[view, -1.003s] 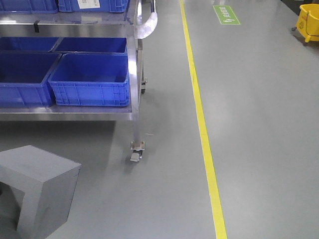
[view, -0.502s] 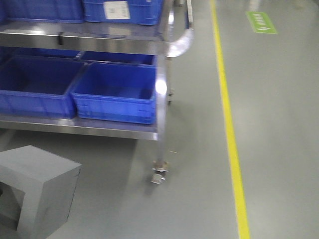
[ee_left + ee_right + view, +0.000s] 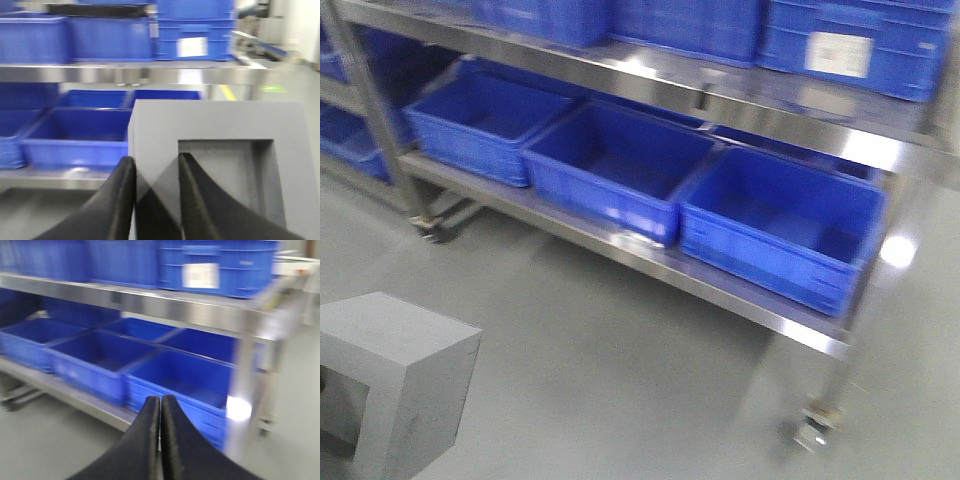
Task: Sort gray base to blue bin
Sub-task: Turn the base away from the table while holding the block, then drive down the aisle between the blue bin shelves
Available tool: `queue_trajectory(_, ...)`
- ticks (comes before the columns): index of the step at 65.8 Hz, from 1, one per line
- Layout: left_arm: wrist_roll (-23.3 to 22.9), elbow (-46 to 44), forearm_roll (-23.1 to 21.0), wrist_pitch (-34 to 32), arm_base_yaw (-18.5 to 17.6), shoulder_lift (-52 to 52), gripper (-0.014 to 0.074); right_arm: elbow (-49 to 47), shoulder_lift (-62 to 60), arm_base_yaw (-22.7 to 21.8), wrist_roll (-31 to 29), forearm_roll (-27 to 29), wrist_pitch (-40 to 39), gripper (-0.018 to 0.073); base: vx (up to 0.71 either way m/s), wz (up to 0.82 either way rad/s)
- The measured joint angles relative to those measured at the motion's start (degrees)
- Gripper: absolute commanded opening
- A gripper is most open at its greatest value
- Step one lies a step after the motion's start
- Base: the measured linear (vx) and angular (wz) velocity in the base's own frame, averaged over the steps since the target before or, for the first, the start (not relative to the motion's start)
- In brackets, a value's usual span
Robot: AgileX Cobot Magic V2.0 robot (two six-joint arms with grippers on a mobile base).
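Front view: a smooth gray floor [image 3: 620,380] and a steel rack [image 3: 650,262] with motion-blurred blue bins [image 3: 760,262] on its lower shelf. The matte gray base [image 3: 410,350] is at lower left, cut off by the frame edge.

Left wrist: the left gripper [image 3: 156,167] pinches the base's wall, one black finger inside the square recess.

Right wrist: the right gripper [image 3: 161,402] has its fingers pressed together, holding nothing.
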Motion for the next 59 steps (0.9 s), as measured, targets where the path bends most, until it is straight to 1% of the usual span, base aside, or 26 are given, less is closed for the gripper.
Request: queue_trajectory(59,0.0,0.0,0.0,0.0,0.0,0.0,-0.0006,0.0,0.0,0.0,0.0,0.0,0.0,-0.0009,0.22,0.83)
